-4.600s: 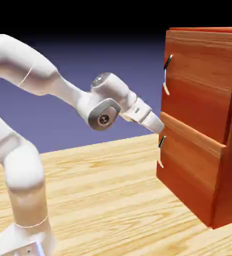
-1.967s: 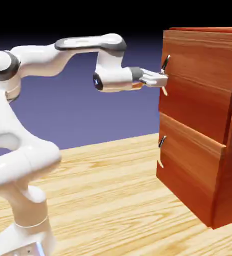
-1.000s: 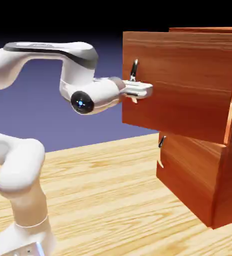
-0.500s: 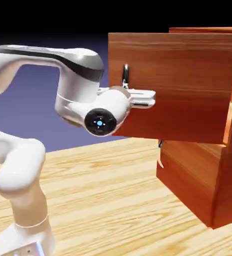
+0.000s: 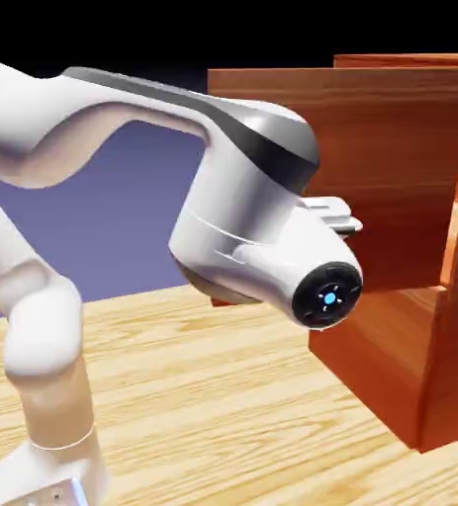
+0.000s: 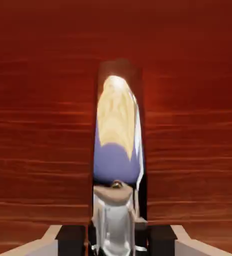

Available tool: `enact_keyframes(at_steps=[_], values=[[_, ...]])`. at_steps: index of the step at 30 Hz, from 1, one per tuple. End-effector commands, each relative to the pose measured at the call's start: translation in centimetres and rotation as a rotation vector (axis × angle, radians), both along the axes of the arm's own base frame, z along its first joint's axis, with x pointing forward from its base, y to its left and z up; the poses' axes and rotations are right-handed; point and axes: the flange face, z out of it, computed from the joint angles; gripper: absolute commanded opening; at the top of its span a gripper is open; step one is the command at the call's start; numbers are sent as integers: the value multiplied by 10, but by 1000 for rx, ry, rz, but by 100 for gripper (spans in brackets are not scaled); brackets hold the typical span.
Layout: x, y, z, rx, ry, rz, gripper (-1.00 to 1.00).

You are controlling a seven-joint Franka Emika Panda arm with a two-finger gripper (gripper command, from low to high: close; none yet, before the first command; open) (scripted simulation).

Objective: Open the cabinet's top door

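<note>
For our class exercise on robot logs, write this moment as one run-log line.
gripper: shut on door handle | top door: swung open | lower panel: closed | task: door visibly open

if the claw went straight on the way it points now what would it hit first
With the silver handle between its tips, the claw would likely meet the top door first, though the gap is hard to judge.

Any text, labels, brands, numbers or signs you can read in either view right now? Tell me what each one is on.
No readable text in either view.
Arm's round end cap: a lit blue dot and small pale marks, too small to read.
Robot base: a panel with tiny marks, too small to read.
Top door and its handle: no lettering shows.
</note>
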Motion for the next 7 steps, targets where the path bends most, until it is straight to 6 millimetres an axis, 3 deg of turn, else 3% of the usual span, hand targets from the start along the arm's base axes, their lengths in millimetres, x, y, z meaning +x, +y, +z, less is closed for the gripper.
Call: enact_keyframes(at_steps=[1, 7], values=[[2, -6, 0, 0, 0, 19, -100], [12, -37, 0, 0, 0, 111, -100]])
